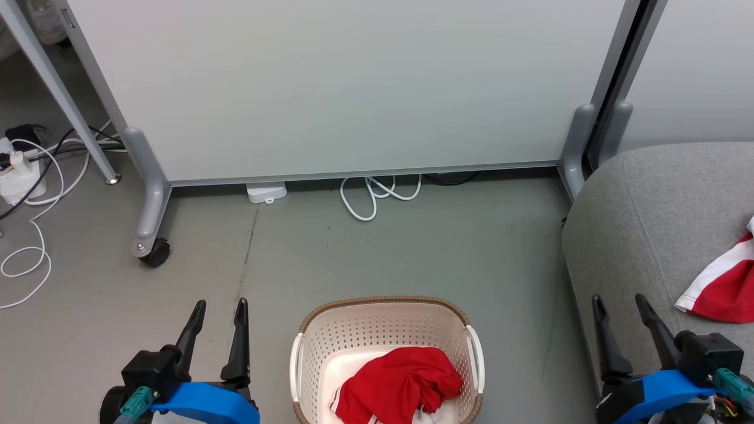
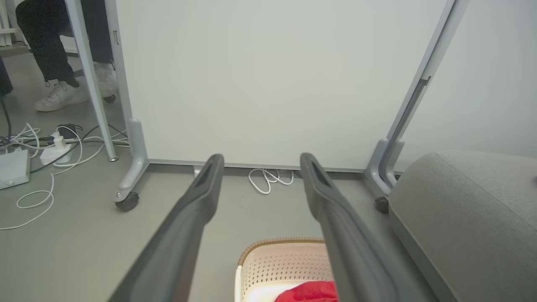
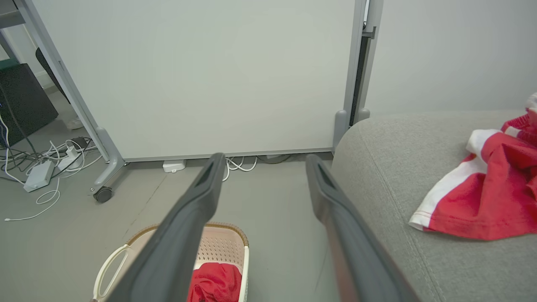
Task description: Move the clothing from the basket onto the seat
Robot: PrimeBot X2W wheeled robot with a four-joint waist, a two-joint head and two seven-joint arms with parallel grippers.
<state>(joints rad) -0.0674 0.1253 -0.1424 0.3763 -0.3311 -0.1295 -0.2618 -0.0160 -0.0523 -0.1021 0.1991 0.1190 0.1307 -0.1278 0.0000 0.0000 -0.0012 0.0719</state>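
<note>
Garment [image 1: 721, 288] on seat [image 1: 642, 224] (right edge) is cut off.

One crumpled red garment [image 1: 400, 383] lies heaped in the cream perforated basket [image 1: 377, 330], between left tool [image 1: 221, 302] and right tool [image 1: 619, 297]. A second garment [image 1: 721, 285], red with white stripes, sprawls on the grey sofa [image 1: 648, 235] just right of the right tool.

1. Light is bright, even and diffuse in all views, and the white partition panel [image 1: 353, 88] shows no glare.
2. A soft shadow runs under the panel's lower edge. Another lies beside the sofa [image 1: 660, 224] at 4 o'clock in the head view.
3. The left gripper [image 2: 261, 157] and right gripper [image 3: 264, 156] blur toward 6 o'clock.
4. Wide-angle distortion tilts the panel's frame posts [image 2: 423, 75] toward 11 and 1 o'clock.
</note>
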